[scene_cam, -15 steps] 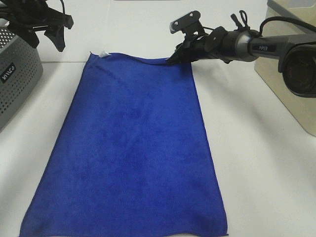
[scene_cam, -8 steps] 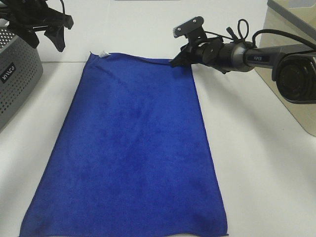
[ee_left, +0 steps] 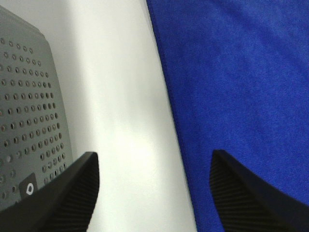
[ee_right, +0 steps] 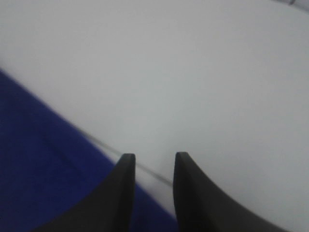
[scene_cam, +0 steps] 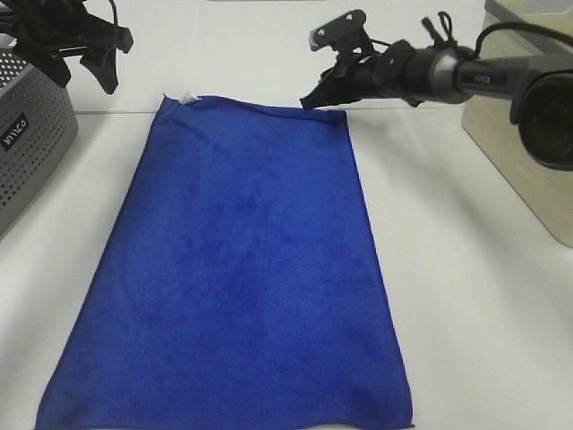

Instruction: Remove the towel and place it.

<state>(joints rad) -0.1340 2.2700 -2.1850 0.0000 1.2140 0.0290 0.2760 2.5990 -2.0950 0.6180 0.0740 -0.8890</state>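
Two arms hang over a white bench (scene_cam: pixel 466 296), and a big blue towel (scene_cam: pixel 237 269) lies flat on it, spread out between them. The right gripper (scene_cam: pixel 309 103) is at the far right corner of the towel, some way above the bench, over the edge. Its jaws are a little apart, with a narrow gap, and I see no cloth pinched between them in the wrist view (ee_right: pixel 152 162). The left gripper (scene_cam: pixel 85 63) hangs high near the far left corner, above the gap between the towel and a gray basket (scene_cam: pixel 27 134). Its jaws are wide apart and hold nothing (ee_left: pixel 154 186). I think things could go wrong here. If the right gripper closes too high, it may catch only fuzz or nothing at all, and the corner will slip out. If it pushes down too hard, it may bunch the edge up or scrape the bench. With just one corner lifted, the long towel may drag and fold over on itself. The towel looks soft, thick and fuzzy, a long rectangle with a small white tag (scene_cam: pixel 188 97) at the far left corner. The basket looks like hard plastic full of little round holes. A tan box (scene_cam: pixel 528 161) with straight sides sits at the right. The bench is smooth and plain.
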